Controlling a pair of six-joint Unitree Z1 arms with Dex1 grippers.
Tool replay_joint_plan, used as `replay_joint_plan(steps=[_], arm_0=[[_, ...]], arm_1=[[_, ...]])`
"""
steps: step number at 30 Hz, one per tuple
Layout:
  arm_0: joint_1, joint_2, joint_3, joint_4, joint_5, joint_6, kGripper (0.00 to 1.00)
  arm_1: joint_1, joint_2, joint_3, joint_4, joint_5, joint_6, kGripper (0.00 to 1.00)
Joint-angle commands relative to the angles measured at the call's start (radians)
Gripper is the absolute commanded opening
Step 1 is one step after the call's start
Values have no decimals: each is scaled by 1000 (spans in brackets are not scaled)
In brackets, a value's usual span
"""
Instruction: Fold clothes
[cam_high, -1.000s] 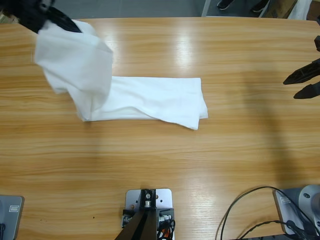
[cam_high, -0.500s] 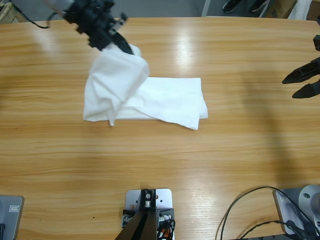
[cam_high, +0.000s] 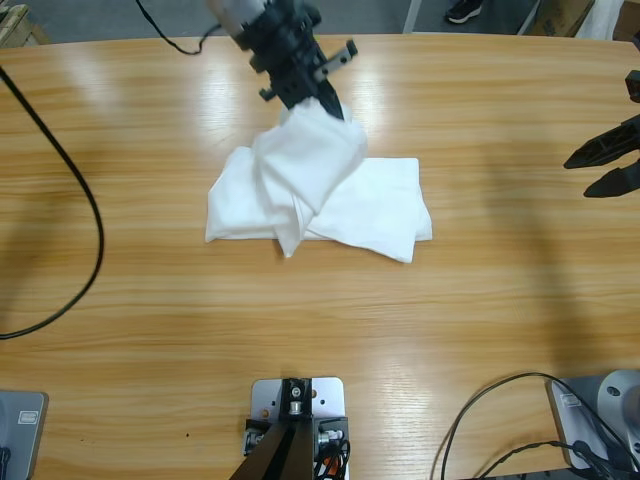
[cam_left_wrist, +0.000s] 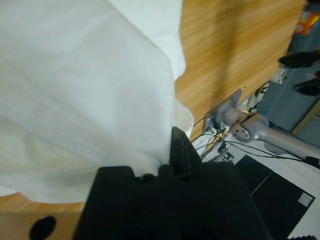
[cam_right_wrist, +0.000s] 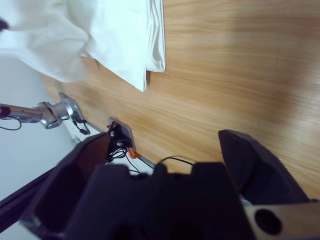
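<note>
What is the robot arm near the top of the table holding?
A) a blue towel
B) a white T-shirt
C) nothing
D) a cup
B: the left gripper is shut on an edge of the white T-shirt, lifting that part over the rest of the shirt lying on the table.

T-shirt (cam_high: 340, 205) mid-table (cam_high: 150, 330), left gripper (cam_high: 325, 100) at its far edge, right gripper (cam_high: 605, 165) well apart
</note>
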Motion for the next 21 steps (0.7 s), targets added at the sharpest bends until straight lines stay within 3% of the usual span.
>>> replay_joint_plan(steps=[1,2,3,9,17,21], arm_0=[[-53,122,-86,32,-22,6,314],[-63,128,-101,33,-22,4,741],[-75,137,-123,33,-25,5,939],[-125,189,-271,46,-60,-8,968],[-136,184,-338,114,-74,19,968],[-90,101,-357,175,-41,79,968]], arm_1=[[12,18,24,17,14,-11,890],[12,17,24,17,14,-11,890],[12,15,24,17,14,-11,890],[14,7,25,18,14,-11,890],[39,-9,25,19,9,-11,890],[134,-52,20,11,-12,-16,890]])
